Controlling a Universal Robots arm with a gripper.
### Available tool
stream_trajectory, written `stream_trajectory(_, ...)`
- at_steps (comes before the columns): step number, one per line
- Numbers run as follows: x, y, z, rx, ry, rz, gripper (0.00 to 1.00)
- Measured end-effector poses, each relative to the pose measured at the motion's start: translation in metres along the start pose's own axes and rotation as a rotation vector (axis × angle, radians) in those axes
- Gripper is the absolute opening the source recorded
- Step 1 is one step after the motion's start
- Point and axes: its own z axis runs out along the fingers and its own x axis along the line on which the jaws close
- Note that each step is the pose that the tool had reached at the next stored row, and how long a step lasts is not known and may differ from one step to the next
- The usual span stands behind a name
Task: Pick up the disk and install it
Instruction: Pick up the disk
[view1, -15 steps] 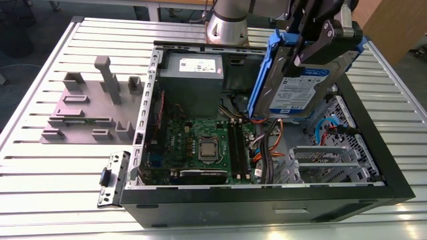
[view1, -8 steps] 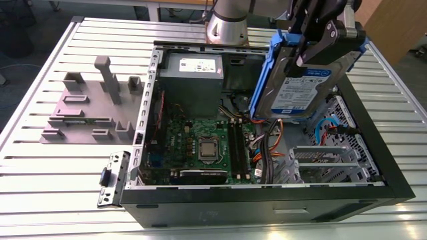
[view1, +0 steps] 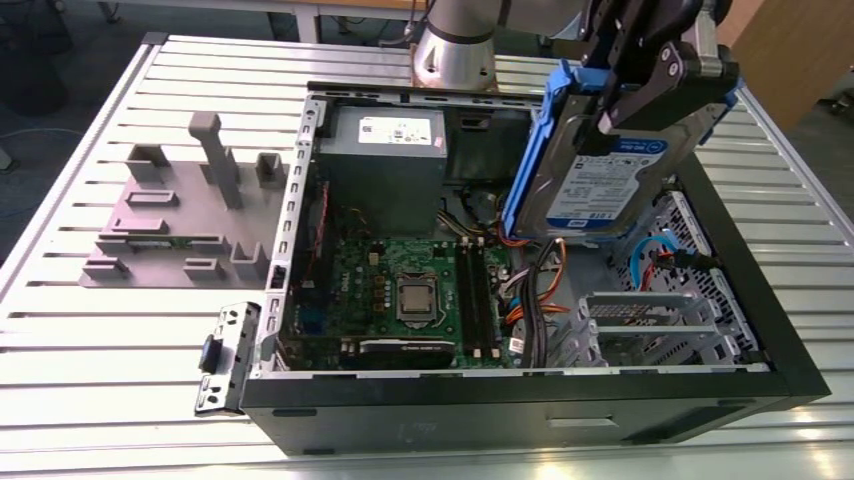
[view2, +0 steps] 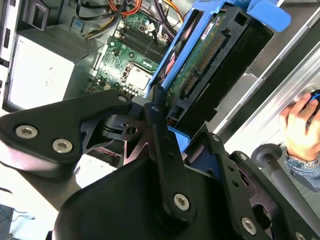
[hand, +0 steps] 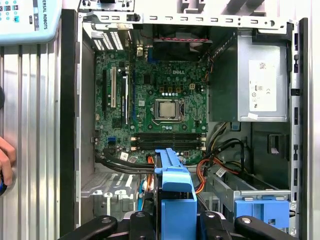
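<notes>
My fingers (view1: 638, 85) were clamped on the disk (view1: 601, 165) — I held it on edge, tilted, above the open computer case (view1: 534, 390), toward the drive-bay end and beside the grey power supply (view1: 384, 150) — clear of the desk (view1: 134, 330).

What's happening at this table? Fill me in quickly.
The robot arm's claw is shut on the disk, a silver hard drive in a blue bracket, holding it on edge in the air above the open computer case. It is not seated in any bay yet. The motherboard lies exposed below. A person's hand rests beside the case.
</notes>
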Motion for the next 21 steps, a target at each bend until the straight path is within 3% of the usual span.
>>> stream_trajectory(9, 0.0021, -0.0034, 0.0001, 0.0, 0.0, 0.0, 0.36)
stream_trajectory(21, 0.0099, -0.0041, 0.0, 0.0, -0.0001, 0.0, 0.36)
